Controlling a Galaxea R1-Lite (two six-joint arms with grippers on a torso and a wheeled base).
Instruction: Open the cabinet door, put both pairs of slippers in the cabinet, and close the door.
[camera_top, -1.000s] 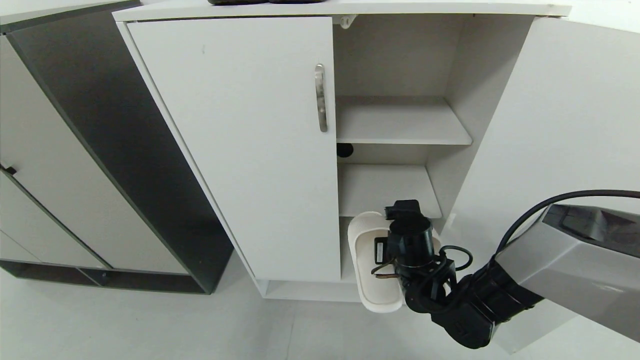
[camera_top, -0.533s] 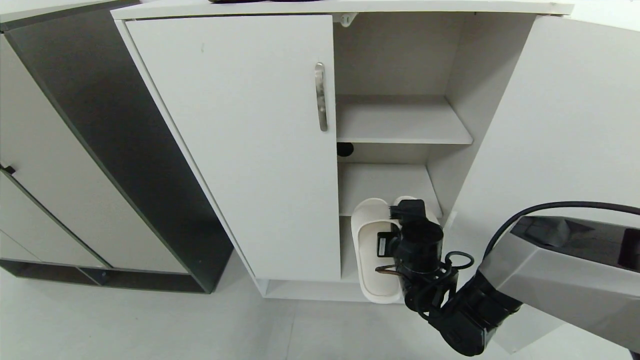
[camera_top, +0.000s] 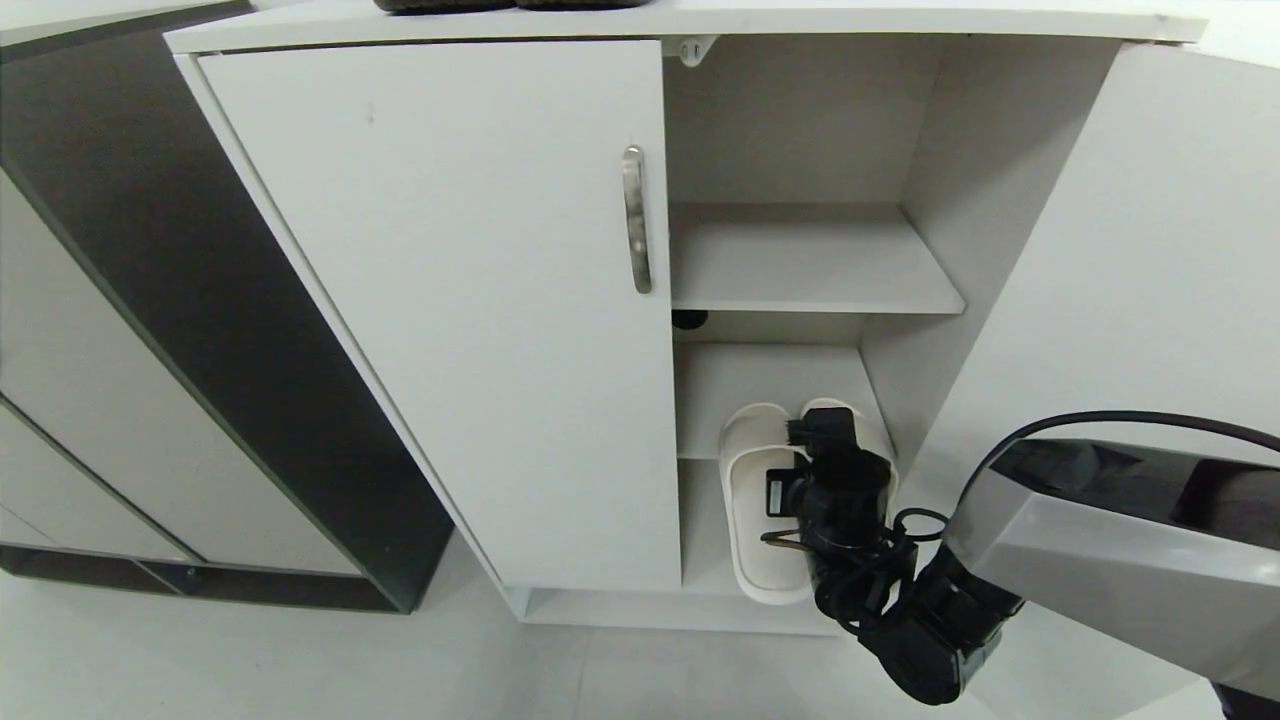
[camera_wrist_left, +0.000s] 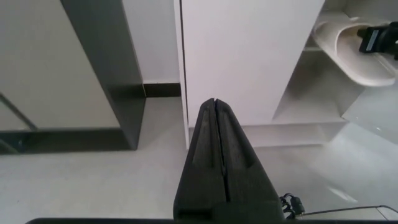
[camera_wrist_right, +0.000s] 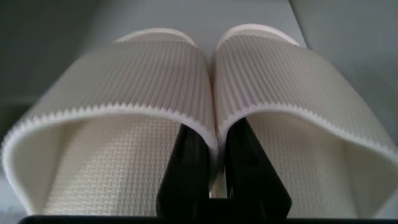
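A pair of white slippers (camera_top: 757, 500) hangs side by side at the open right half of the white cabinet (camera_top: 800, 260), toes pointing in over the lower shelf. My right gripper (camera_top: 800, 500) is shut on the pair: its black fingers (camera_wrist_right: 186, 168) pinch the two inner strap edges of the white slippers (camera_wrist_right: 155, 93) together. The cabinet's right door (camera_top: 1130, 260) stands swung open; the left door (camera_top: 450, 300) with its metal handle (camera_top: 633, 220) is shut. My left gripper (camera_wrist_left: 214, 109) is shut on nothing, low above the floor in front of the left door.
A dark item (camera_top: 500, 4) lies on the cabinet top at its front edge. A grey and white cabinet (camera_top: 120, 330) stands to the left. One bare shelf sits above the slippers. Pale floor (camera_top: 300, 660) lies open in front.
The right gripper has carried the white slippers forward and deeper into the cabinet opening. The head camera has shifted, so the cabinet sits a little lower and larger in view.
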